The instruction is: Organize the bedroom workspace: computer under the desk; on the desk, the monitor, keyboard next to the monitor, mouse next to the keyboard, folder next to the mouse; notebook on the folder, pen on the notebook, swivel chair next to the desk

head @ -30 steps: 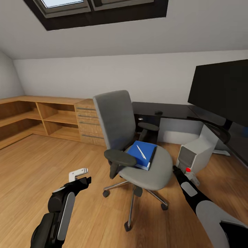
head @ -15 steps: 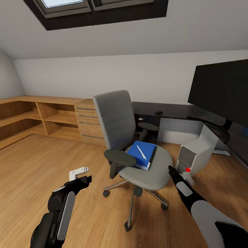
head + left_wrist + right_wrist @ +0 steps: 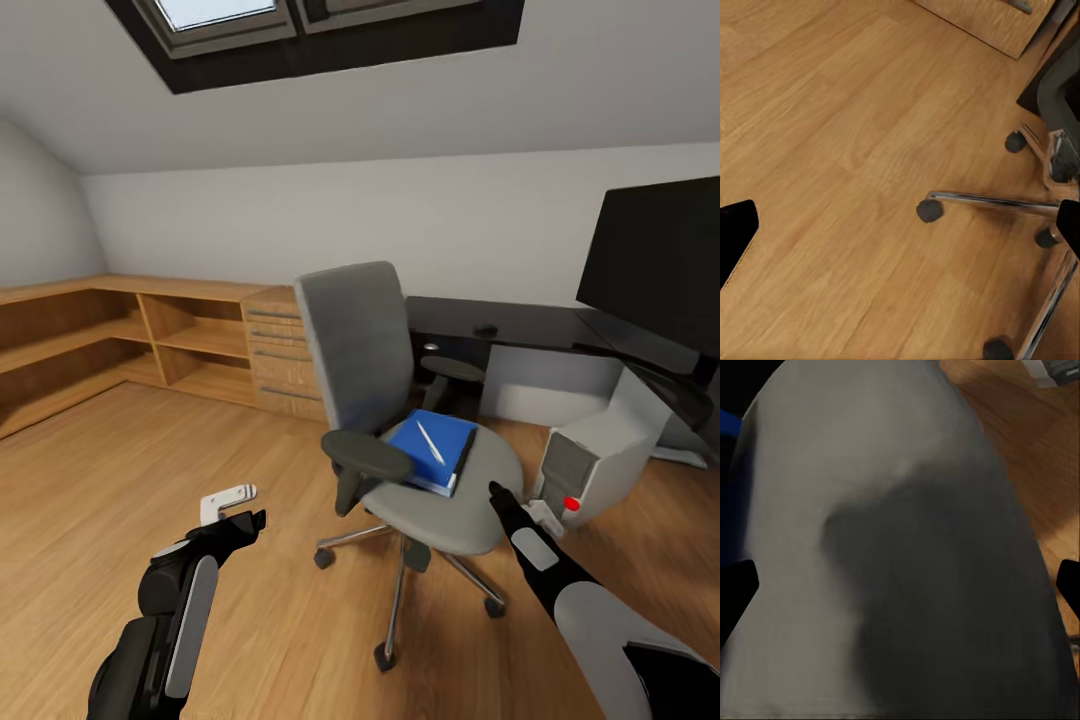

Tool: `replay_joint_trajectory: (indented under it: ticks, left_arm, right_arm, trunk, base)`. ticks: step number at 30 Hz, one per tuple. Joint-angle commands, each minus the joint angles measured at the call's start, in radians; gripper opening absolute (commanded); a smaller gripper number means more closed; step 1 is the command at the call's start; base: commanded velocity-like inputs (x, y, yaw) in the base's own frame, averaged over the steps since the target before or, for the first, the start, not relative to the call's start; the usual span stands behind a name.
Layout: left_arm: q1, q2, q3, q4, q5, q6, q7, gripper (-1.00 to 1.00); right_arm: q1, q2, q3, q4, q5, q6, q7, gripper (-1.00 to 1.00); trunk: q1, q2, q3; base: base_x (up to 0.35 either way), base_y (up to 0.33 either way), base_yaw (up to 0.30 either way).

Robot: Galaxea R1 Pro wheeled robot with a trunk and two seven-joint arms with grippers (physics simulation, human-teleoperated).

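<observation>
Here is the swivel chair (image 3: 400,400), standing out on the wood floor (image 3: 150,480) a little apart from the desk (image 3: 520,325), with the folder (image 3: 432,450) on its seat, a dark notebook edge under or beside it, and the pen (image 3: 431,442) lying on top. So the stack has not yet reached the desk. The monitor (image 3: 660,265) stands on the desk at far right, and a small dark thing that may be the mouse (image 3: 486,330) sits on the far stretch; no keyboard to be made out. The computer (image 3: 600,455) sits on the floor by the desk's near edge — roughly under it. The right gripper (image 3: 500,497) hangs over the seat's near rim, jaws apart and empty; the left gripper (image 3: 232,505) hovers over bare floor, jaws apart too. Most of the job is left.
</observation>
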Motion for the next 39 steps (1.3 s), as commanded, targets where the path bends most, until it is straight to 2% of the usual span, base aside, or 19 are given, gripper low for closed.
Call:
replay_joint_trajectory:
  ticks: [1, 20, 26, 39]
  left_arm:
    - [-0.001, -0.001, 0.001, 0.0, 0.01, 0.003, 0.007, 1.0]
    - [-0.001, -0.001, -0.004, 0.004, 0.011, 0.003, 0.008, 1.0]
    - [0.0, -0.001, -0.005, 0.004, 0.01, 0.003, 0.008, 1.0]
    - [-0.001, -0.001, -0.003, 0.004, 0.01, 0.003, 0.008, 1.0]
  right_arm:
    - [0.0, 0.0, 0.008, -0.001, -0.013, -0.002, 0.003, 1.0]
    - [0.0, 0.0, 0.009, -0.002, -0.014, -0.002, 0.005, 1.0]
    - [0.0, 0.0, 0.009, -0.002, -0.014, -0.003, 0.006, 1.0]
    - [0.0, -0.004, 0.008, -0.003, -0.014, -0.001, 0.006, 1.0]
  trunk:
    - [0.0, 0.0, -0.001]
    - [0.0, 0.0, -0.008]
    - [0.0, 0.0, -0.008]
    - [0.0, 0.0, -0.008]
  base:
    - [0.0, 0.0, 0.271]
    - [0.0, 0.0, 0.25]
    - [0.0, 0.0, -0.014]
    - [0.0, 0.0, -0.192]
